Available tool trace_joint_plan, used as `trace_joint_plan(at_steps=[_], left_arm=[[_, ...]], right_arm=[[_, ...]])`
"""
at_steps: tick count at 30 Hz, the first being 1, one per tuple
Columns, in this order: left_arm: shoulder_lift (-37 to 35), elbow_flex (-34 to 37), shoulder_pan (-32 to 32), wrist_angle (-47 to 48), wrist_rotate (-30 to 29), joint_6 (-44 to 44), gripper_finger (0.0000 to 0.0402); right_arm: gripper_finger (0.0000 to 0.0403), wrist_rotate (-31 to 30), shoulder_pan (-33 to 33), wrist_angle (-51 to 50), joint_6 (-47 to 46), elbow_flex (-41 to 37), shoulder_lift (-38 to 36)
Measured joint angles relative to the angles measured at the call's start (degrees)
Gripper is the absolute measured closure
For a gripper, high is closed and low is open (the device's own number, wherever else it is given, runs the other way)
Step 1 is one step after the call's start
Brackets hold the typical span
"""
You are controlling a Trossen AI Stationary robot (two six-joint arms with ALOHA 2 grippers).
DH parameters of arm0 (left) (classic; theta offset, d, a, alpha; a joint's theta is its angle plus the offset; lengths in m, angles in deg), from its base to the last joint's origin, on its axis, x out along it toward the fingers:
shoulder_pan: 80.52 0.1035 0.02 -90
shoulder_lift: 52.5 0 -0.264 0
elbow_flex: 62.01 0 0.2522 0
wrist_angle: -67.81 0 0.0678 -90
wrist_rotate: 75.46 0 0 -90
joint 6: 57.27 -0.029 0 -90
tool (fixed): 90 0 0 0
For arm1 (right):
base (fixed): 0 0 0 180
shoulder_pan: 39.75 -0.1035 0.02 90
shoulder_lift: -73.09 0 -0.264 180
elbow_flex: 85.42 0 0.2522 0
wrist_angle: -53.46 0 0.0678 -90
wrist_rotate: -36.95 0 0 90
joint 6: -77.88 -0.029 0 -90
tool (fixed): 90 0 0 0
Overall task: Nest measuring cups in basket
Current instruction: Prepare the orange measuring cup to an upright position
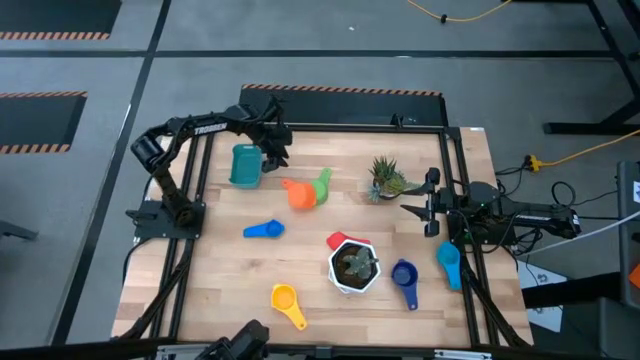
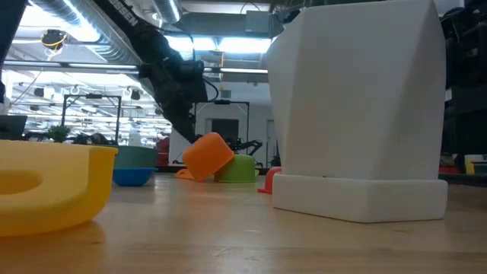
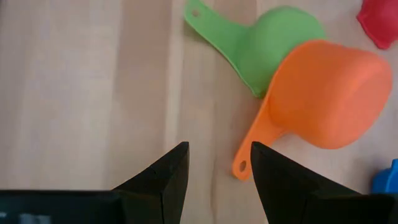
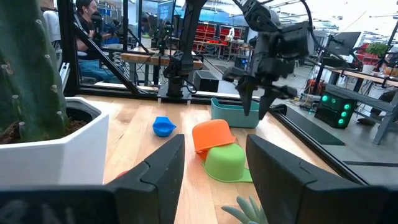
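My left gripper (image 3: 217, 149) is open and hangs above the table, pointing down, just beyond the far-left side of the orange cup (image 3: 329, 93); it also shows in the high view (image 1: 277, 152). The orange handle's free end (image 3: 241, 167) lies near its fingertips, untouched. The orange cup (image 1: 298, 193) leans tilted on the green cup (image 1: 321, 184), which lies mouth down. The teal basket (image 1: 245, 165) stands left of my left gripper. Other cups lie scattered: blue (image 1: 263, 230), red (image 1: 343, 240), yellow (image 1: 287, 300), dark blue (image 1: 404, 276), light blue (image 1: 448, 262). My right gripper (image 1: 412, 209) waits open by the table's right side.
A white hexagonal pot (image 1: 354, 267) with a plant stands near the table's middle, beside the red cup. A small succulent (image 1: 385, 178) stands just left of my right gripper. Bare wood lies between the basket and the blue cup. People sit in the room beyond the table (image 4: 87, 25).
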Motion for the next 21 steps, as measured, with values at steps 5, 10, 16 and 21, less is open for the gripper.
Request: trace_joint_plan(at_steps=[5,10,16,21], left_arm=[[3.43,0.04,-1.61,0.67,-0.02,0.02,0.0237],[6.36,0.04,-2.28,1.82,-0.07,0.04,0.0237],[7.99,0.04,-2.46,2.36,-0.03,0.09,0.0237],[8.11,0.04,-2.46,2.26,-0.04,0.09,0.0237]], right_arm=[[0.0226,-0.02,0.0,0.0,0.0,0.02,0.0],[0.0226,-0.01,0.0,0.0,0.0,0.02,-0.01],[0.0226,0.01,0.01,0.0,0.0,0.02,-0.01],[0.0226,0.01,0.0,0.0,0.0,0.02,0.0]])
